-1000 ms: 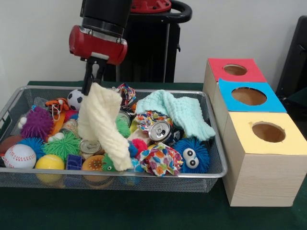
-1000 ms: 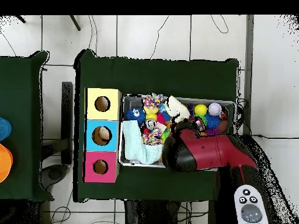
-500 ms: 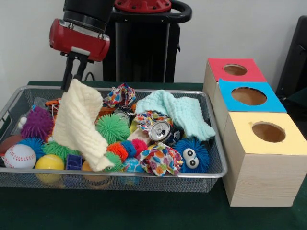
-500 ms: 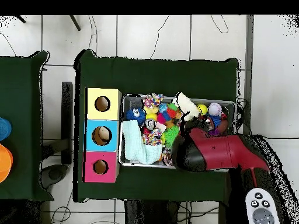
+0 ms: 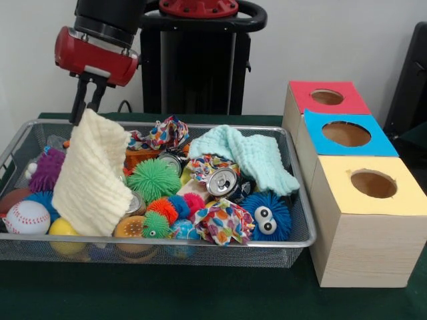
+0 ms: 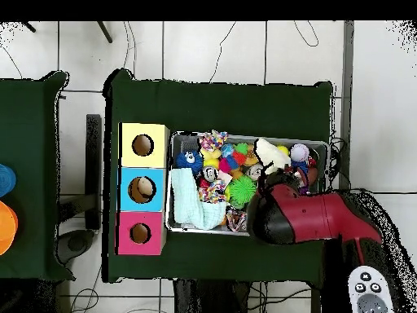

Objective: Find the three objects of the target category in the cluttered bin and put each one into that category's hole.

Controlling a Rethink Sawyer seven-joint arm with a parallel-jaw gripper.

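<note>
My gripper [image 5: 85,110] hangs over the left end of the wire bin [image 5: 220,255], shut on the top corner of a cream knitted cloth [image 5: 93,177]. The cloth hangs down in front of the balls at the bin's left. From above, the cream cloth [image 6: 269,152] shows just beyond the red arm head [image 6: 297,222]. A mint knitted cloth [image 5: 250,157] lies at the bin's back right, seen overhead as the mint cloth [image 6: 191,204]. Patterned fabric pieces [image 5: 223,222] lie among the toys. Three boxes stand to the right, with red [image 5: 327,97], blue [image 5: 346,134] and yellow [image 5: 373,184] holes.
The bin also holds a crushed can [image 5: 222,181], a green spiky ball [image 5: 154,179], a blue googly-eyed ball [image 5: 267,217], a baseball [image 5: 27,217] and a purple spiky ball [image 5: 47,170]. In the overhead view something pale shows inside the blue box's hole [image 6: 142,189].
The gripper has carried the cream cloth leftward across the bin, uncovering the green spiky ball, a can and other toys in the middle. The cloth now covers some of the left-side balls.
</note>
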